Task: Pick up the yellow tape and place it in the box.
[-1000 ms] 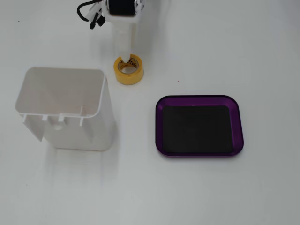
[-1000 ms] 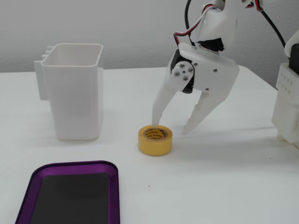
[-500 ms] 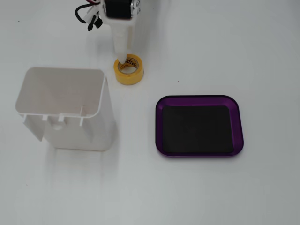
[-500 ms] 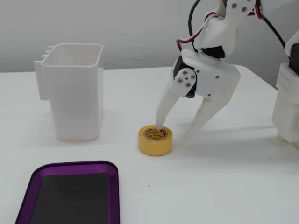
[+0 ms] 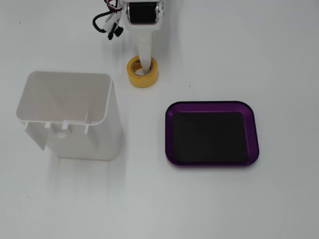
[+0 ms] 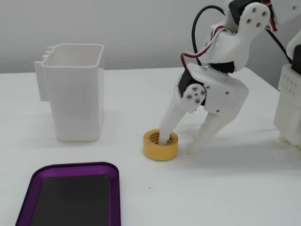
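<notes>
The yellow tape (image 5: pixel 135 77) lies flat on the white table just below the arm in a fixed view; it also shows in the other fixed view (image 6: pixel 160 150). My gripper (image 5: pixel 145 60) points down at it, open. One finger (image 6: pixel 165 129) stands inside the roll's hole, and the other finger (image 6: pixel 202 134) rests on the table outside the roll, a small gap from its wall. The gripper (image 6: pixel 178 143) straddles that wall without squeezing it. The purple box (image 5: pixel 212 104) with its black base is empty, lower right of the tape; it also shows at the near left (image 6: pixel 70 167).
A tall white open-top container (image 5: pixel 84 134) stands left of the tape, at the back left in the other fixed view (image 6: pixel 75 94). A white block of the arm's base (image 6: pixel 291 103) stands at the right edge. Black and red cables (image 5: pixel 107 22) hang by the arm.
</notes>
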### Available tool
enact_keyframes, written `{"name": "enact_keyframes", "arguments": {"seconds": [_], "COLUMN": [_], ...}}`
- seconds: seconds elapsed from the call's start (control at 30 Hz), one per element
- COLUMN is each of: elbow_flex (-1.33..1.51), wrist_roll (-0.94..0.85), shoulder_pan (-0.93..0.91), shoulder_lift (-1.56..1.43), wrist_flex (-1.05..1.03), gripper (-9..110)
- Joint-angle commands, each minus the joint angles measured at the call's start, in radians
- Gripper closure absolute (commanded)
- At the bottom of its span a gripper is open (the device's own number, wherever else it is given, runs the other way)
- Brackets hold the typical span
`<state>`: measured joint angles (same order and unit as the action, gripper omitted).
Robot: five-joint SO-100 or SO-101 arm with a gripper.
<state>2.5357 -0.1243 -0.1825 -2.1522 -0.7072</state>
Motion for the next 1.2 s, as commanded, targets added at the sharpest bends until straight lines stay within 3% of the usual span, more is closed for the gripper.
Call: {"name": "enact_keyframes", "arguments": {"seconds": [0.0,0.13,0.27,0.47,0.6,0.8,0.97,1.17], "elbow_flex": [0.002,0.008,0.011,0.006,-0.117,-0.353,-0.394,-0.512], "wrist_roll": [-0.003,-0.006,-0.046,-0.029,0.083,0.196,0.210,0.250], "shoulder_pan": [0.006,0.005,0.009,0.015,0.020,0.267,0.341,0.342], "shoulder_lift": [-0.012,-0.012,-0.014,-0.034,-0.107,-0.259,-0.069,0.279], "wrist_flex": [0.017,0.008,0.005,-0.009,-0.150,-0.186,-0.018,0.034], "gripper": [88,89,102,102,102,102,102,102]}}
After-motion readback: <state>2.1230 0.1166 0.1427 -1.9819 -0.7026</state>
